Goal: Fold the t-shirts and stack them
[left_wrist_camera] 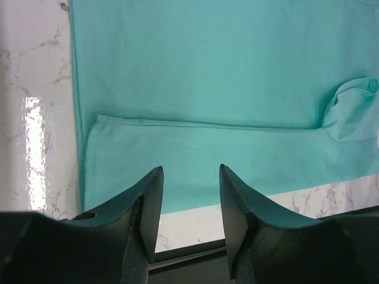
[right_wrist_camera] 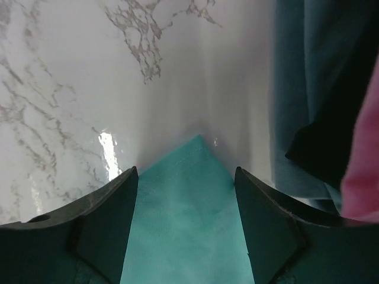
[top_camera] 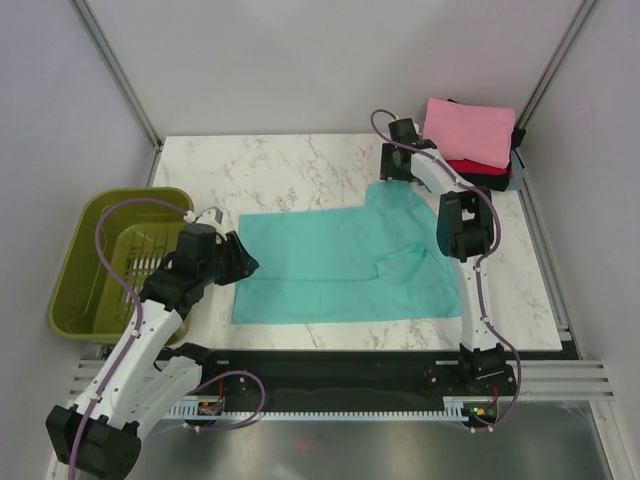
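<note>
The teal t-shirt (top_camera: 330, 262) lies spread on the marble table, one sleeve folded in near its right side. My left gripper (top_camera: 240, 262) is open at the shirt's left edge; its wrist view shows the hem (left_wrist_camera: 195, 142) beyond the spread fingers (left_wrist_camera: 149, 195), nothing between them. My right gripper (top_camera: 392, 172) is open at the shirt's far right corner; that teal corner (right_wrist_camera: 192, 195) lies between its jaws, not pinched. A folded stack with pink (top_camera: 468, 130) on top, red (top_camera: 478, 168) and darker shirts below, sits at the far right corner.
An olive-green plastic basket (top_camera: 85, 280) stands on the left end of the table beside my left arm. The grey-blue and black folded edges of the stack (right_wrist_camera: 308, 89) show close to the right of my right gripper. Walls enclose the table at back and sides.
</note>
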